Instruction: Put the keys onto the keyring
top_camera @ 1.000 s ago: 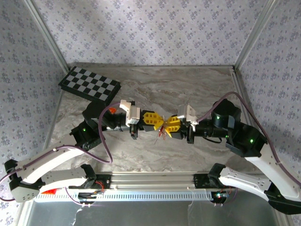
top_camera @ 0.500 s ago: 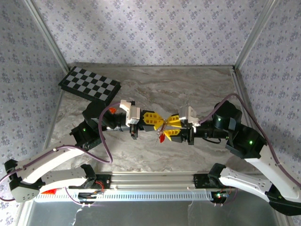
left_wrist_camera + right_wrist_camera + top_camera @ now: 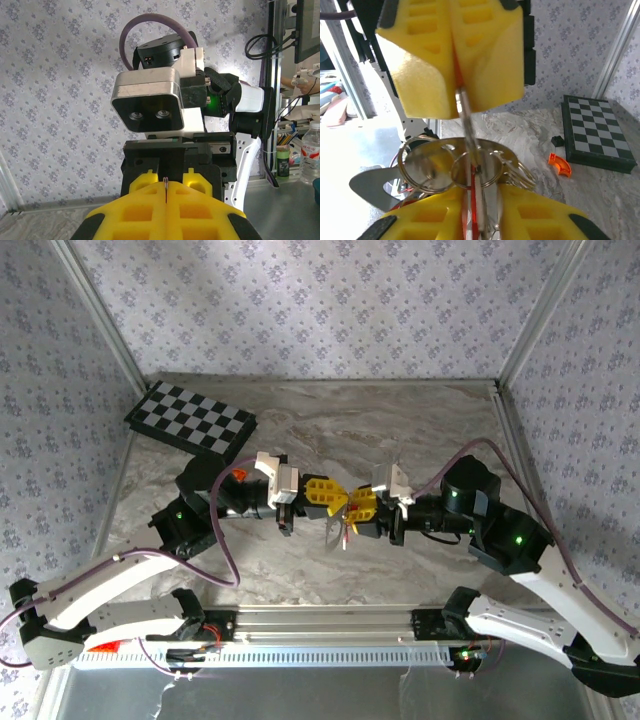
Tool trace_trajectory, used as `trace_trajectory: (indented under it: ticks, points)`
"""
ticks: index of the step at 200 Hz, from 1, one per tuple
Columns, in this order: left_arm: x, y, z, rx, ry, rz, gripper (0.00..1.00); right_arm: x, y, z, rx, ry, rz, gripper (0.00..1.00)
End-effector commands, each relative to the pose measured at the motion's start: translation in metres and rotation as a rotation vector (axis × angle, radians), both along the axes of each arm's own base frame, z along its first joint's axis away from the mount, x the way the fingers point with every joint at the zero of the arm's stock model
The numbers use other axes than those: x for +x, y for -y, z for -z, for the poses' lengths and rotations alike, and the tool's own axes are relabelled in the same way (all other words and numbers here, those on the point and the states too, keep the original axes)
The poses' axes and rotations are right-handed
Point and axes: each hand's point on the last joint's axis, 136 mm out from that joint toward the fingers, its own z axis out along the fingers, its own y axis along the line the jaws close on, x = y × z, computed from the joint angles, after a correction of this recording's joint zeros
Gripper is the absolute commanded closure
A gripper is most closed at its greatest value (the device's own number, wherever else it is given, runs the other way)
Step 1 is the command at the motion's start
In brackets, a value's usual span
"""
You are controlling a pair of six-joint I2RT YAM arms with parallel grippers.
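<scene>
Above the middle of the table [image 3: 400, 430] — a key was held tip-first against the keyring.
The left gripper [image 3: 165, 186] was pressed shut on a thin silvery key [image 3: 462, 102], presented end-on so its tip could be met by the keyring [image 3: 451, 162] — a bunch of wire loops pinched at the tips of the nearly closed right gripper [image 3: 470, 200]. Whether the key was threaded could not be told. Hardly any slack was seen between the yellow pads; bare marble lay open around them, with the checkerboard [image 3: 190, 420] and walls well apart.
</scene>
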Motion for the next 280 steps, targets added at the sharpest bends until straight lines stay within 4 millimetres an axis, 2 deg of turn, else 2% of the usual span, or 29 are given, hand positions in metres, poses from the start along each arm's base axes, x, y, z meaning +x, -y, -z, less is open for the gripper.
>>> trace_trajectory:
  ticks: [1,82,102,104,107,131,150,174,234,255,280]
  points:
    - [-0.006,-0.008,-0.015,-0.057,0.039,-0.002,1.0,0.003,0.006,-0.009,0.022,0.029,0.034,0.8]
    - [0.003,-0.017,-0.007,-0.062,0.045,-0.083,1.0,0.007,0.02,-0.01,-0.012,0.032,0.111,0.92]
    - [0.003,-0.02,-0.002,-0.058,0.048,-0.096,1.0,0.01,0.018,-0.003,-0.04,0.022,0.116,0.98]
    - [0.003,-0.02,-0.002,-0.058,0.049,-0.097,1.0,0.009,0.019,-0.013,-0.021,0.036,0.114,0.98]
    - [0.004,-0.02,-0.001,-0.056,0.048,-0.099,1.0,0.008,0.02,-0.016,-0.017,0.039,0.114,0.99]
    - [0.008,-0.022,0.007,-0.025,0.051,-0.129,1.0,0.013,0.014,-0.016,-0.037,0.037,0.112,1.0]
    - [0.016,-0.02,0.02,0.023,0.041,-0.174,1.0,0.016,0.01,-0.014,-0.058,0.04,0.113,1.0]
    - [0.026,-0.014,0.046,0.104,0.011,-0.203,1.0,0.028,0.007,-0.008,-0.093,0.04,0.155,1.0]
    - [0.049,-0.01,0.098,0.224,-0.081,-0.303,1.0,0.057,0.004,0.024,-0.238,0.021,0.262,1.0]
    - [0.056,-0.012,0.109,0.243,-0.102,-0.333,1.0,0.062,0.004,0.034,-0.289,0.017,0.28,1.0]
    - [0.05,-0.015,0.105,0.207,-0.111,-0.305,1.0,0.06,0.003,0.036,-0.306,0.017,0.268,1.0]
